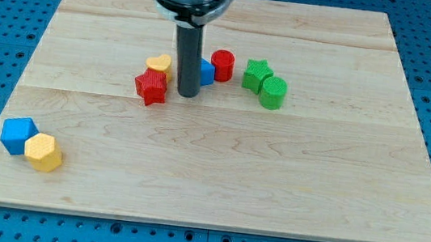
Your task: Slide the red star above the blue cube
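The red star (151, 87) lies near the board's middle, touching a yellow heart (157, 65) just above it. My tip (187, 94) rests on the board just right of the red star, with a small gap between them. A blue block (205, 73) is partly hidden behind the rod. A blue cube (18, 134) sits at the view's lower left, touching a yellow hexagonal block (43, 152).
A red cylinder (223, 65) stands right of the rod. A green star (256, 74) and a green cylinder (272, 92) lie further right. The wooden board (273, 185) ends in blue pegboard on all sides.
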Robot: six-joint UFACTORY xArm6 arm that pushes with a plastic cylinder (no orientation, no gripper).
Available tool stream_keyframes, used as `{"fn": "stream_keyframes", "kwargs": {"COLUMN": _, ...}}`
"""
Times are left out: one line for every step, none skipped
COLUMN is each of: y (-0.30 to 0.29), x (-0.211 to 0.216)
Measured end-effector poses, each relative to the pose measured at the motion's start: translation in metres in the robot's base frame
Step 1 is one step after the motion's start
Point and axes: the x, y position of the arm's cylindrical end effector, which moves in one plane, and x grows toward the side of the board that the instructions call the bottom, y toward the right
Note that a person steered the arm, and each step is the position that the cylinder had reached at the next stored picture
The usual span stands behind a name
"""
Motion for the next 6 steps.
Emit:
{"fn": "stream_keyframes", "kwargs": {"y": -0.04, "x": 0.002}}
{"fn": "stream_keyframes", "kwargs": {"y": -0.084, "x": 0.004}}
{"fn": "stream_keyframes", "kwargs": {"y": -0.097, "x": -0.007}}
{"fn": "stream_keyframes", "kwargs": {"y": -0.097, "x": -0.033}}
{"fn": "stream_keyframes", "kwargs": {"y": -0.105, "x": -0.019}}
{"fn": "stream_keyframes", "kwargs": {"y": -0.141, "x": -0.001}}
